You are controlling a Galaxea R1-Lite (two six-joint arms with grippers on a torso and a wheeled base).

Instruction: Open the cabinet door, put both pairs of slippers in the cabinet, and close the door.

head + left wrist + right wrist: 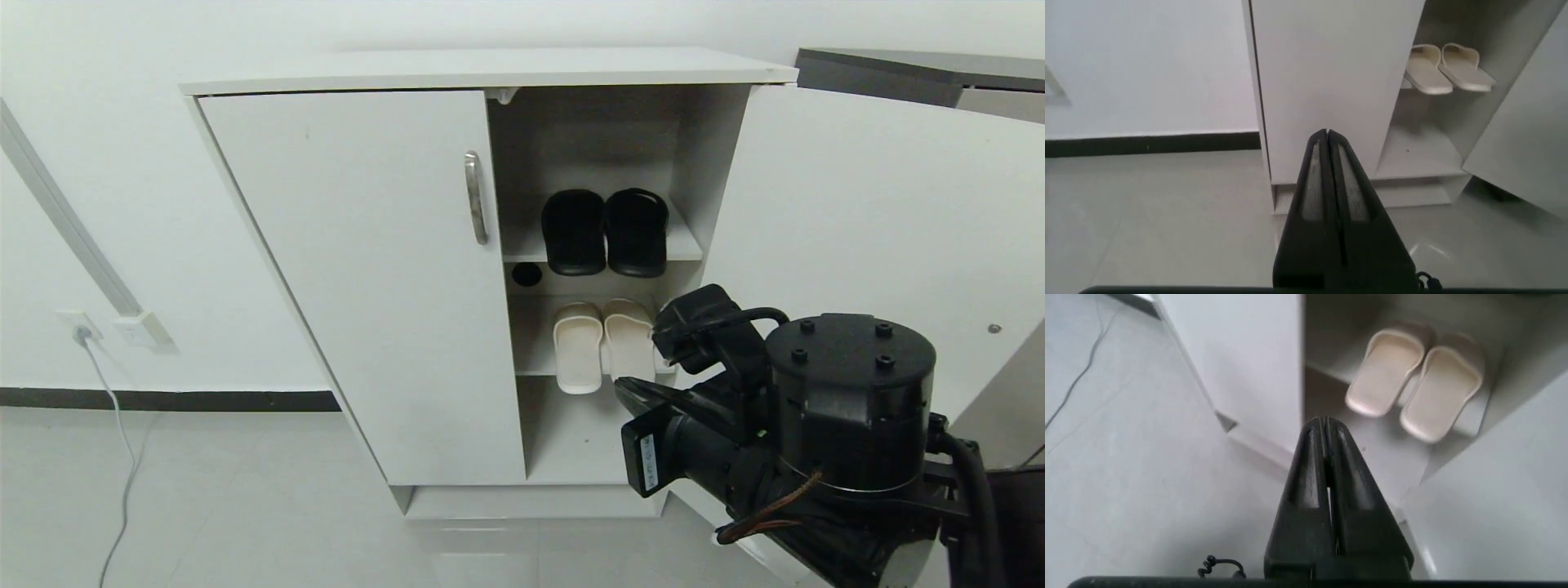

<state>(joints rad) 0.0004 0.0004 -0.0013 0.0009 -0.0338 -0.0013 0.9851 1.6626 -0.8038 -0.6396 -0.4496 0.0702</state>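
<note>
Head view: my right gripper (630,390) hangs in front of the cabinet (490,69), low at the open half, with its tip near the cream slippers (602,343). From here I cannot tell how its jaws stand. The right door (882,237) is swung wide. The left door (359,269) is closed, and its metal handle (475,208) stands upright at the inner edge. The black slippers (606,231) sit side by side on the upper shelf, and the cream pair sits on the shelf below. A wall socket (80,328) with a cable (122,441) is well off to the left. A white label (649,461) on my right wrist is too small to read.

Left wrist view: my left gripper (1327,140) has its jaws pressed together, empty. It hangs above the floor before the closed door, well apart from the cream pair on its shelf.

Right wrist view: my jaws are pressed flat together, holding nothing. They hang clear of the cream pair, which lies ahead on its shelf.
</note>
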